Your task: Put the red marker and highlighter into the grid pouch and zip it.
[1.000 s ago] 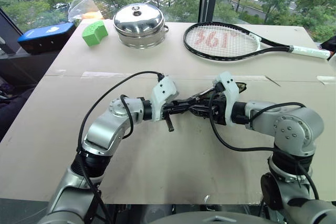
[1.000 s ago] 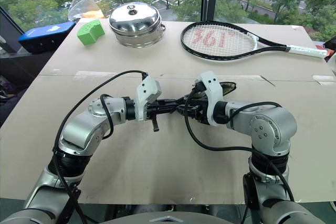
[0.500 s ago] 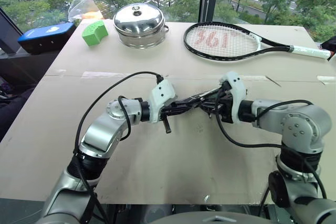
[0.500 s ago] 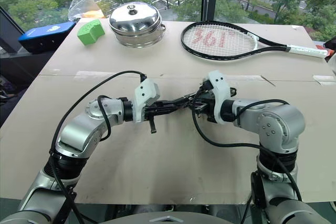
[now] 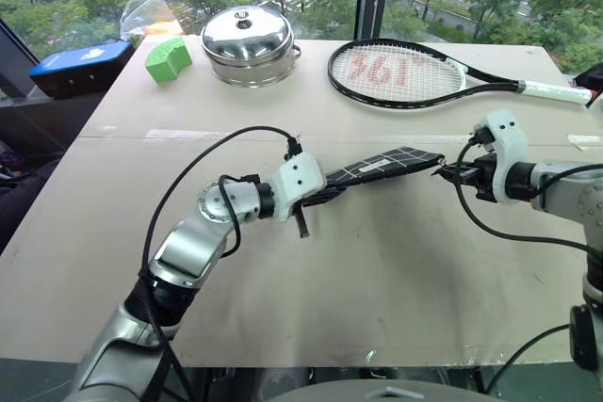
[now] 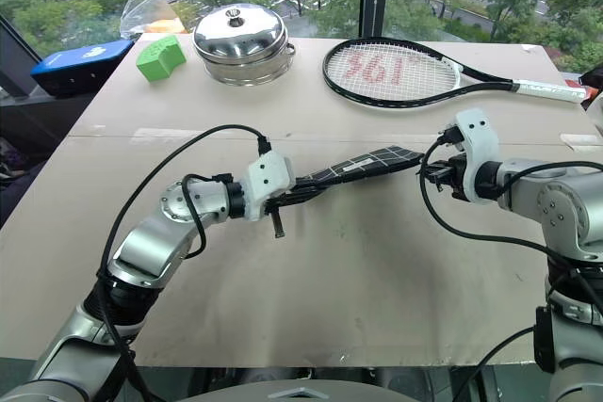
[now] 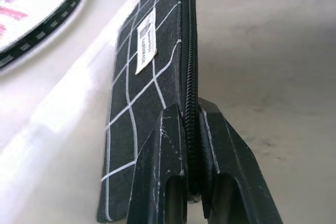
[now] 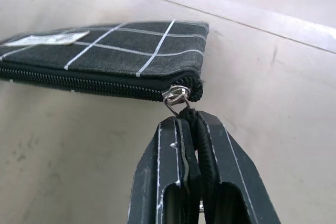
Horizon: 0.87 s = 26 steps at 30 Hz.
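Note:
The grid pouch (image 5: pixel 386 163), black with white lines and a small white label (image 7: pixel 146 40), hangs stretched between my two grippers just above the table. My left gripper (image 5: pixel 325 197) is shut on the pouch's left end, its fingers (image 7: pixel 168 150) clamping the zipper edge. At the pouch's right end, my right gripper (image 5: pixel 448 172) is shut on the black zipper pull (image 8: pixel 178 98). The zipper (image 8: pixel 79 82) looks closed along the length I can see. The red marker and the highlighter are hidden from view.
A steel lidded pot (image 5: pixel 250 42), a green block (image 5: pixel 169 58) and a blue box (image 5: pixel 83 63) stand at the table's far left. A racket (image 5: pixel 415 74) lies at the far right. Bare tabletop (image 5: pixel 377 261) spreads in front of the pouch.
My right gripper shut and swung far to the right, away from the left gripper, with the zipper pull in it. The pouch now shows stretched out between them. The left gripper stayed roughly in place.

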Available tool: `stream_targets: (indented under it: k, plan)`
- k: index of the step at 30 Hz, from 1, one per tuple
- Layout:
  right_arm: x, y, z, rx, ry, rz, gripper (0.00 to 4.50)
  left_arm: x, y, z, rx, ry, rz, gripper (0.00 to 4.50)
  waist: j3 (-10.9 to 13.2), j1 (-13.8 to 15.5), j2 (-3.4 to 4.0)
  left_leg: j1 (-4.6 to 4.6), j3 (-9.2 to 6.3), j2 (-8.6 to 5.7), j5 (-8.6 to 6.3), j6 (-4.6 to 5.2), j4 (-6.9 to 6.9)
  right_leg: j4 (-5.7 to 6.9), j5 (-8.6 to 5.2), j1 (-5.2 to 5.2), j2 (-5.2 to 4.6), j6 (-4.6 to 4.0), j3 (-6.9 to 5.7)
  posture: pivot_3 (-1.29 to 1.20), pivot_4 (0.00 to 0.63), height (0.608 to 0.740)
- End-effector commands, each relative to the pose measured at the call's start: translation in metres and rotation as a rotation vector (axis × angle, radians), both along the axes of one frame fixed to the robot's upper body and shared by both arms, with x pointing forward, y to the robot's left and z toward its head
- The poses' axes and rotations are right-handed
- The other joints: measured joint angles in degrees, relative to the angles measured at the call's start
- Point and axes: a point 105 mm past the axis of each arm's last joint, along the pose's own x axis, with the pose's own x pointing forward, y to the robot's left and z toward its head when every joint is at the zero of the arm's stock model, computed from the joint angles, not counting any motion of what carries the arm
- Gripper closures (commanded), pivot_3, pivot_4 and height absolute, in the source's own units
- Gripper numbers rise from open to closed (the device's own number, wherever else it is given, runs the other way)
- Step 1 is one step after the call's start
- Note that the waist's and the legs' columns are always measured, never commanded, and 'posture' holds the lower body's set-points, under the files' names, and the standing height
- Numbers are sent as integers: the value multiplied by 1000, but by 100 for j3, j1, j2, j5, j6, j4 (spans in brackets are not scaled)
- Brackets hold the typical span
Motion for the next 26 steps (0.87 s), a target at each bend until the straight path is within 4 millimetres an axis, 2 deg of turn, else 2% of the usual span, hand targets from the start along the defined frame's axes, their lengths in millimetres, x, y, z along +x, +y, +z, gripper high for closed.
stream_targets:
  k: [1,2,3,5,6,9,10,11,13,15,20,23,26]
  plan:
    - [0,-1,9,-30,-148,34,4460,15,11,-6,108,-134,-16,4500,0,11,-1,0,0,0,0,0,2,1,0,0,0,0,-1,0,150,740]
    - [-3,-2,2,-104,-170,51,3813,19,14,-8,143,-173,-27,3886,0,9,-1,0,0,-2,-1,1,2,0,0,0,0,0,-3,0,150,740]
    - [-8,-2,-7,-145,-175,72,3488,19,16,-12,179,-202,-67,3694,0,13,0,-1,2,-1,-1,2,2,-1,0,-1,1,0,-2,0,150,740]
    - [-16,-2,-17,-176,-188,107,2609,17,19,-15,191,-237,-113,3005,-3,20,-5,-3,4,-3,-2,3,2,-5,-1,-1,-2,2,-4,0,150,740]
    - [-23,-3,-19,-187,-220,140,1983,14,22,-15,181,-238,-138,2384,-3,17,-5,-5,4,-1,-2,3,2,-9,-1,-1,-2,2,-4,0,150,740]
    - [-38,-12,-16,-132,-289,140,769,4,35,-8,82,-175,-147,1217,-2,8,-4,-7,8,-1,1,-2,3,-9,-1,-2,-8,3,0,0,150,740]
    - [-44,-17,-11,-125,-348,147,189,-1,44,-4,16,-101,-117,687,-2,-4,-4,-4,9,1,2,-3,3,-8,-1,-1,-12,3,0,0,150,740]
    - [-51,-21,-8,-109,-384,145,0,-6,52,-1,-40,-31,-93,135,-2,-7,-5,-1,11,5,3,-6,4,-7,-1,-1,-20,4,2,0,150,740]
    - [-72,-27,-4,-75,-439,178,0,-21,70,6,-158,110,-40,135,-3,-14,-7,2,12,8,0,-2,3,-4,-2,-1,-34,6,-1,0,150,740]
    - [-92,-40,-8,-134,-467,195,0,-41,84,13,-239,213,-7,135,-1,-10,-3,14,-1,16,3,-15,-4,0,-13,9,-33,21,-6,0,150,740]
    - [-130,-72,-6,-214,-476,179,0,-76,120,8,-279,365,137,135,2,9,8,24,3,10,-4,-4,-3,-3,-29,13,-45,44,-1,0,150,740]
    - [-146,-79,-8,-236,-452,189,0,-90,131,1,-266,405,193,135,11,10,22,25,1,8,-11,-4,2,-4,-41,12,-47,21,2,0,150,740]
    - [-151,-81,-12,-245,-443,195,0,-91,134,0,-288,407,221,135,13,19,26,27,-4,9,-21,-23,1,-1,-42,10,-48,19,0,0,150,740]
